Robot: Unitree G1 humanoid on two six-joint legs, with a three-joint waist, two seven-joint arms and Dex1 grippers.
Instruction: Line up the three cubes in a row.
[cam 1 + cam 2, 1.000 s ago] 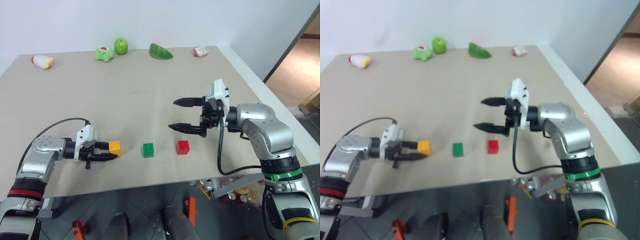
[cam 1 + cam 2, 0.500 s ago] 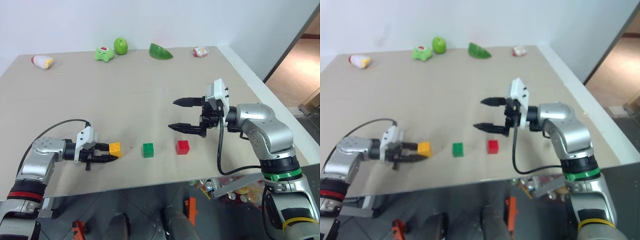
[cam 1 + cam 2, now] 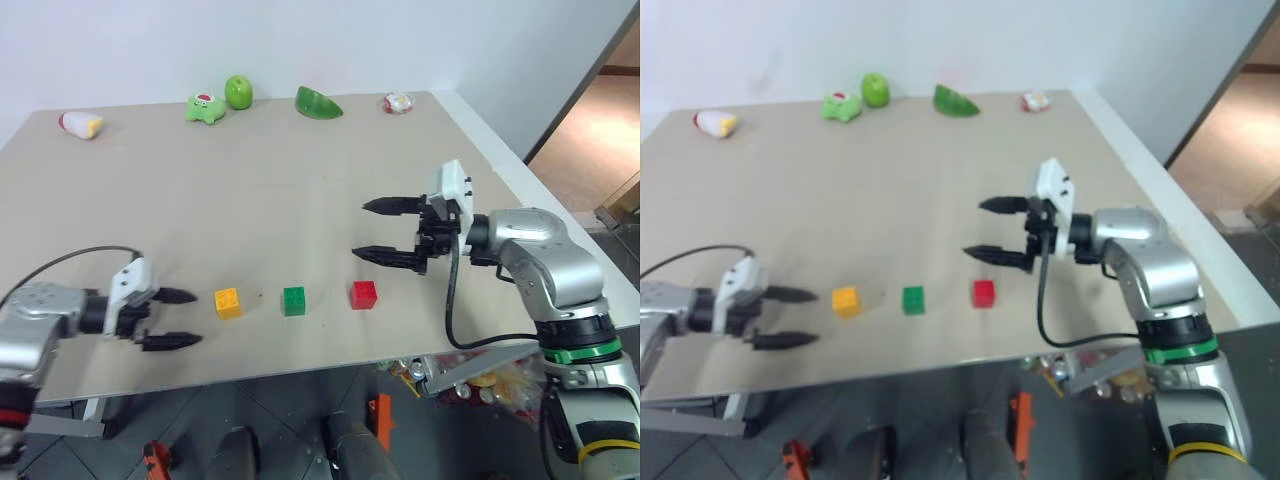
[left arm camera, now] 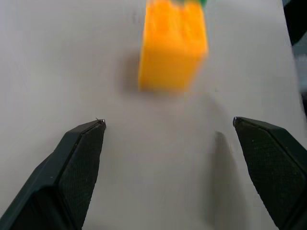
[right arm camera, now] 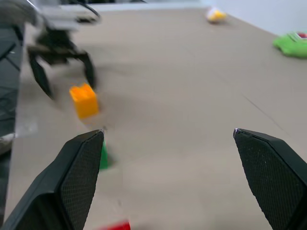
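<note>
Three cubes stand in a row near the table's front edge: yellow-orange cube, green cube, red cube. My left gripper is open, a short way left of the yellow-orange cube and apart from it, with nothing between its fingers. Above and just right of the red cube, my right gripper hovers open and empty, pointing left. In the right wrist view the yellow-orange cube and my left gripper lie ahead.
Along the table's far edge lie a white and yellow toy, a green frog-like toy, a green apple, a green wedge and a small red and white toy. The table's right edge borders a doorway.
My left gripper opened, let go of the yellow-orange cube and drew back to the left. The right gripper shifted slightly right. The cube stays on the table.
</note>
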